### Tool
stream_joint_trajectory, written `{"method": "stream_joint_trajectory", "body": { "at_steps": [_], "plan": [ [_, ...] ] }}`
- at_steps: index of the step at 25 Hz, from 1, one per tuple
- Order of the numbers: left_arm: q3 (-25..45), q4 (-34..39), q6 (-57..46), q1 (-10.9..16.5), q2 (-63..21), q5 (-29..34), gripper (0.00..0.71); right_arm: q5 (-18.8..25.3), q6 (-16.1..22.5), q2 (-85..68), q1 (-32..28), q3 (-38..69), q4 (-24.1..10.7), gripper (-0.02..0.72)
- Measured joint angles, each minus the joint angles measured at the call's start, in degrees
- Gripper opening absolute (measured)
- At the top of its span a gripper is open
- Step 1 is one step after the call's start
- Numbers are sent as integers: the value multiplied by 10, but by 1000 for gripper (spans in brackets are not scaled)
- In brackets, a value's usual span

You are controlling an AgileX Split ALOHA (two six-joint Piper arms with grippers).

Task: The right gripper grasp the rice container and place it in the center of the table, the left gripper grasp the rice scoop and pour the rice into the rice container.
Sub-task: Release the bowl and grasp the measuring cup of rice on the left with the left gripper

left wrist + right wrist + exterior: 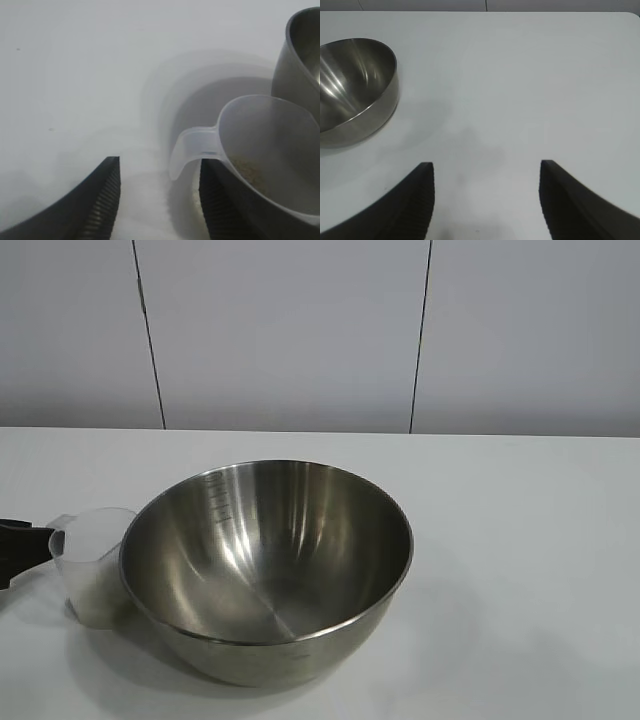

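Steel rice container (266, 570) at bench (520, 540) centre. Rice scoop (92, 562) touches its left side, beside the left pincer (159, 200), fingers apart, gripping nothing. Right pincer (486, 200) spread over bare bench.

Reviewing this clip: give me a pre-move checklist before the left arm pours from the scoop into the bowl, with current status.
1. Rice container set mid-table: ok.
2. Rice in rice scoop: ok, a little at the bottom.
3. Left gripper closed on the scoop's handle: not ok, fingers still open; one finger lies against the cup.
4. Scoop raised over the rim: not ok, it sits beside the bowl.
5. Right gripper clear of the bowl: ok, open and empty.
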Motion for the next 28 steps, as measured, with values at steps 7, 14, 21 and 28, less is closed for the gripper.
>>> {"method": "stream_joint_trajectory", "body": {
  "at_steps": [7, 14, 21, 28],
  "plan": [
    [-3, 4, 0, 0, 0, 0, 360, 0, 0, 0, 0, 0, 0, 419],
    [-6, 13, -5, 0, 0, 27, 360, 0, 0, 0, 0, 0, 0, 419],
    [-16, 19, -12, 0, 0, 30, 360, 0, 0, 0, 0, 0, 0, 419],
    [-23, 21, -13, 0, 0, 46, 360, -1, 0, 0, 0, 0, 0, 419]
  ]
}}
